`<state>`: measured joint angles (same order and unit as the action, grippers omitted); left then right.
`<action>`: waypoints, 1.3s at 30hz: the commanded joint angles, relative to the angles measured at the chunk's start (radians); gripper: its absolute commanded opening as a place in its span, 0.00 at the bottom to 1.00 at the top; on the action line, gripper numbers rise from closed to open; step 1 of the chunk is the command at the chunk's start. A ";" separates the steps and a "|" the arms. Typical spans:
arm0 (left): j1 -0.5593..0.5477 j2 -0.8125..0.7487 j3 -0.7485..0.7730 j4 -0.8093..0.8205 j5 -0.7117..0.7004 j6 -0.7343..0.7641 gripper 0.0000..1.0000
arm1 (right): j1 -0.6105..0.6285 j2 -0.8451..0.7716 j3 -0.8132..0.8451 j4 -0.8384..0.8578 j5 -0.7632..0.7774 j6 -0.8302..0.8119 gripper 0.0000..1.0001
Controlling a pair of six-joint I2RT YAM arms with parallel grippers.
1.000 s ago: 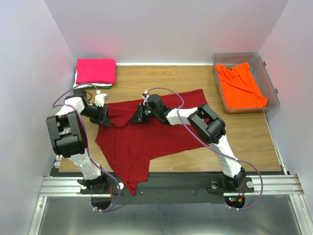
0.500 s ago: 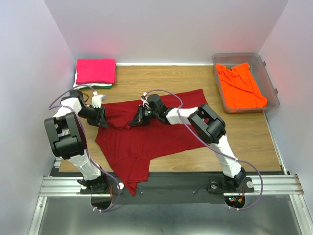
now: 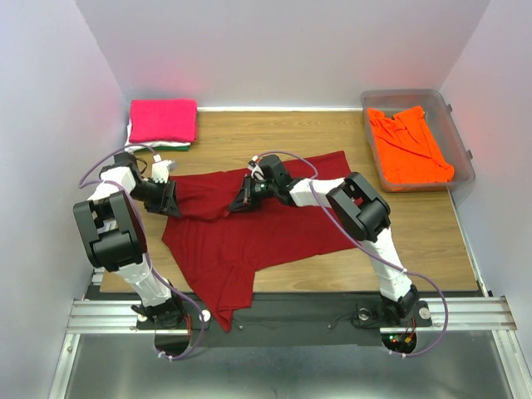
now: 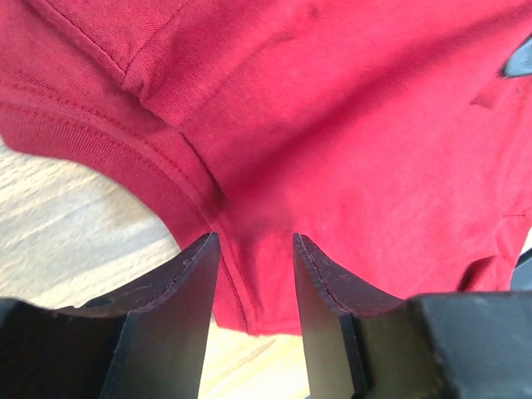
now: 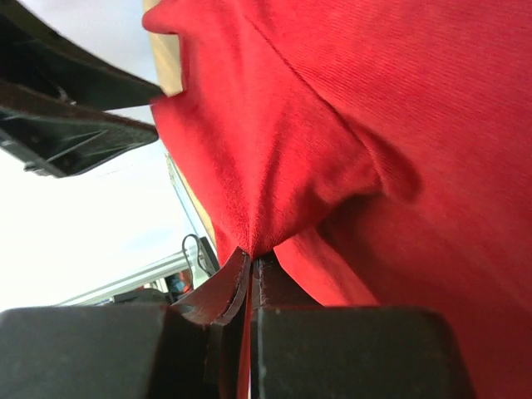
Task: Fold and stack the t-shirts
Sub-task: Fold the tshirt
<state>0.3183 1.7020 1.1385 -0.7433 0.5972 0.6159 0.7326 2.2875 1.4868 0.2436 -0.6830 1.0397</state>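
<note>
The dark red t-shirt (image 3: 249, 233) lies spread and rumpled on the wooden table (image 3: 424, 241). My left gripper (image 3: 169, 199) is at its upper left edge. In the left wrist view the gripper (image 4: 253, 249) is open, with the shirt's hem (image 4: 241, 283) between the parted fingers. My right gripper (image 3: 238, 202) sits on the shirt's upper middle. In the right wrist view it (image 5: 252, 258) is shut on a pinched fold of the red cloth (image 5: 274, 166). A folded hot pink t-shirt (image 3: 163, 120) tops a stack at the back left, with white and green cloth (image 3: 158, 146) under it.
A clear plastic tub (image 3: 455, 133) stands at the back right with the bright orange t-shirt (image 3: 407, 145) bunched inside. White walls close in the left, back and right sides. The shirt's lower corner (image 3: 223, 314) hangs over the table's near edge.
My left gripper has shifted a little to the left along the shirt's edge. My right gripper has moved slightly right and back with the pinched cloth, drawing the top edge straighter.
</note>
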 commanded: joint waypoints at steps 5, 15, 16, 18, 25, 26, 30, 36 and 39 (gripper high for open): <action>0.004 0.076 0.004 0.033 0.010 -0.016 0.49 | -0.006 -0.016 0.013 0.000 -0.044 0.017 0.01; 0.002 0.051 -0.016 -0.027 0.098 0.056 0.49 | -0.006 0.003 0.038 0.000 -0.055 0.025 0.01; 0.002 0.045 -0.010 -0.043 0.117 0.059 0.48 | -0.006 0.006 0.043 -0.001 -0.058 0.026 0.01; 0.004 0.036 0.000 -0.070 0.134 0.064 0.47 | -0.006 0.004 0.044 0.000 -0.058 0.026 0.00; 0.005 0.027 0.035 -0.143 0.127 0.071 0.14 | -0.006 -0.014 0.049 0.002 -0.069 0.020 0.00; 0.005 0.027 0.043 -0.157 0.121 0.064 0.09 | -0.006 -0.019 0.047 0.000 -0.072 0.020 0.01; 0.010 0.012 0.082 -0.208 0.059 0.048 0.00 | -0.013 -0.051 0.035 0.000 -0.104 0.017 0.01; 0.015 -0.008 0.102 -0.266 -0.017 0.032 0.00 | -0.016 -0.091 -0.022 -0.032 -0.156 0.002 0.01; 0.016 0.013 0.125 -0.291 -0.033 0.028 0.00 | -0.016 -0.076 -0.025 -0.066 -0.170 -0.017 0.01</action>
<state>0.3260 1.7386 1.2137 -0.9596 0.6060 0.6537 0.7204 2.2597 1.4742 0.2077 -0.7990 1.0473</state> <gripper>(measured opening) 0.023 0.021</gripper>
